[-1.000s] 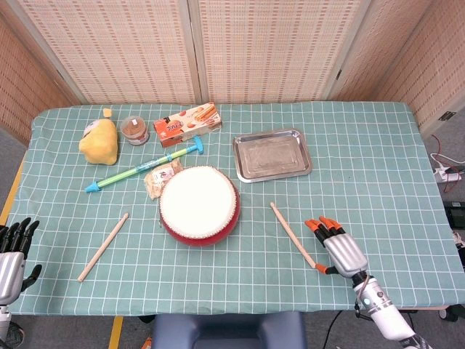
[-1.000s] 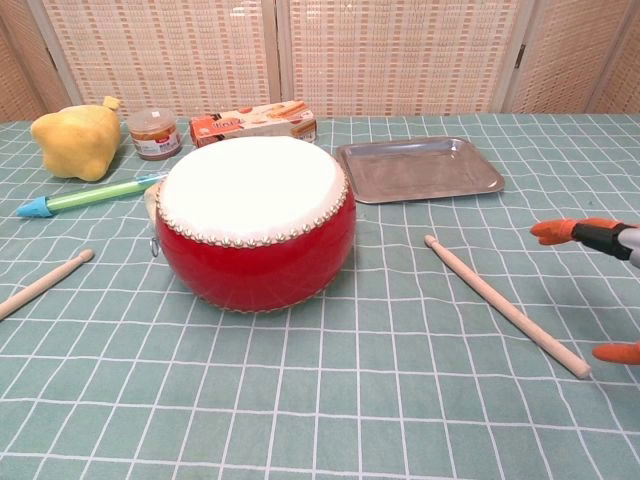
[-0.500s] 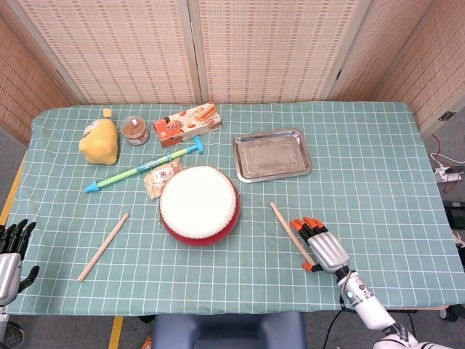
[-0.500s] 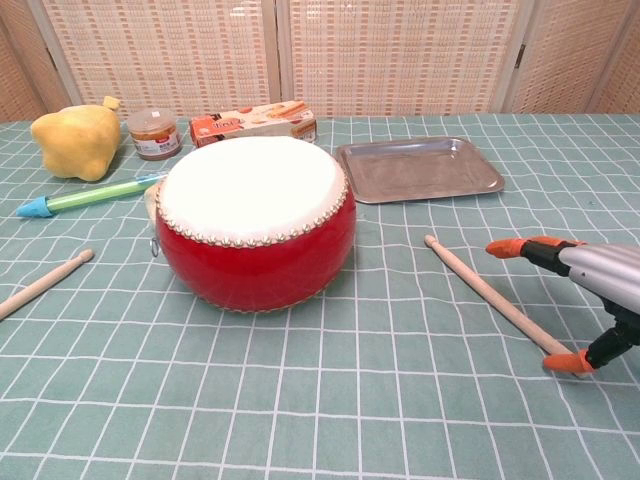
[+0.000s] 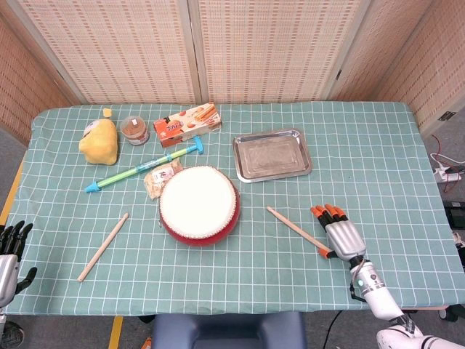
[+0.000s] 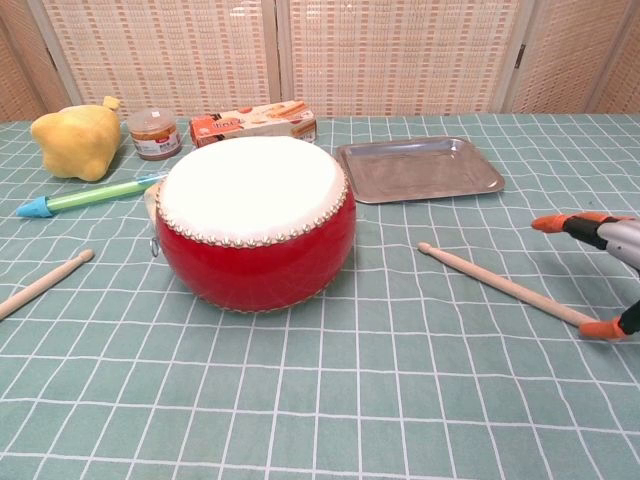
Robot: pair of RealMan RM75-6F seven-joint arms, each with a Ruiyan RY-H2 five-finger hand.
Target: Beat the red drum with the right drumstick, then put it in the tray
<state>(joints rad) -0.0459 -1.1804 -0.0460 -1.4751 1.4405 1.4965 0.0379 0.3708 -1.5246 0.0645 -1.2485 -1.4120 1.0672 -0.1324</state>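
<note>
The red drum (image 5: 198, 204) (image 6: 255, 222) with its white skin stands mid-table. The right drumstick (image 5: 296, 230) (image 6: 505, 286) lies flat on the cloth to the drum's right, tip towards the drum. My right hand (image 5: 340, 233) (image 6: 606, 268) is at the stick's butt end with fingers spread above the cloth, and its orange thumb tip touches that end. It does not grip the stick. The steel tray (image 5: 247, 169) (image 6: 358, 191) lies empty behind the stick. My left hand (image 5: 10, 253) sits at the table's front left corner with nothing in it.
A second drumstick (image 5: 103, 246) (image 6: 44, 283) lies left of the drum. Behind the drum are a snack packet (image 5: 161, 178), a green and blue pen-like toy (image 5: 142, 169) (image 6: 88, 196), a yellow plush (image 5: 99, 141), a small jar (image 5: 135, 130) and a biscuit box (image 5: 187, 123).
The right hand swept left onto the stick's butt end, then back to the right. The stick has swung, its butt end now farther right. The left hand barely moved.
</note>
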